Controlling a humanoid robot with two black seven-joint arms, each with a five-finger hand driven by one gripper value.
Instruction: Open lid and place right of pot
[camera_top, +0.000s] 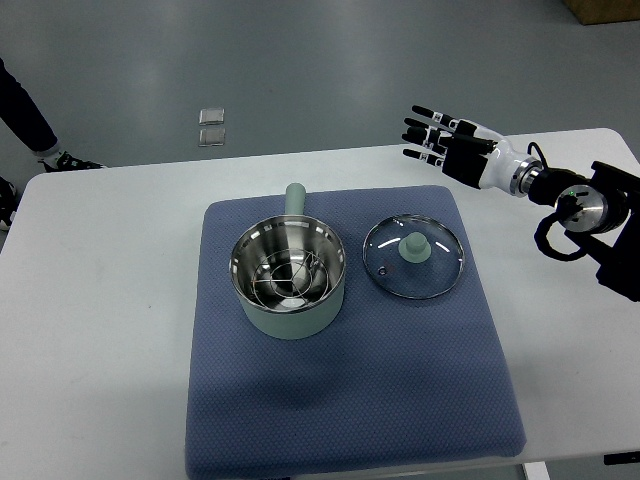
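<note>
Top view, and my right hand (440, 140) is up over the far right part of the table (100, 300), fingers spread, holding nothing at all. My arm runs in from the right edge, wrist and black cabling trailing behind the palm.

Down and to the left of my hand, well clear of the fingertips, lies the lid (413, 257). It sits flat on the blue mat (350, 400), glass side showing, its pale green knob pointing up at the camera. Nothing touches it; my hand is apart from it, hanging above the bare table beyond the mat's far right corner.

Further left again from my hand stands the pot (288, 278), open at the top, a wire rack visible inside its steel bowl. Its handle sticks out toward the far edge of the mat. Lid and pot are near each other but not touching, a strip of mat between them.

Way off at the far left corner, a person's shoe and dark trouser leg show beside the table.
</note>
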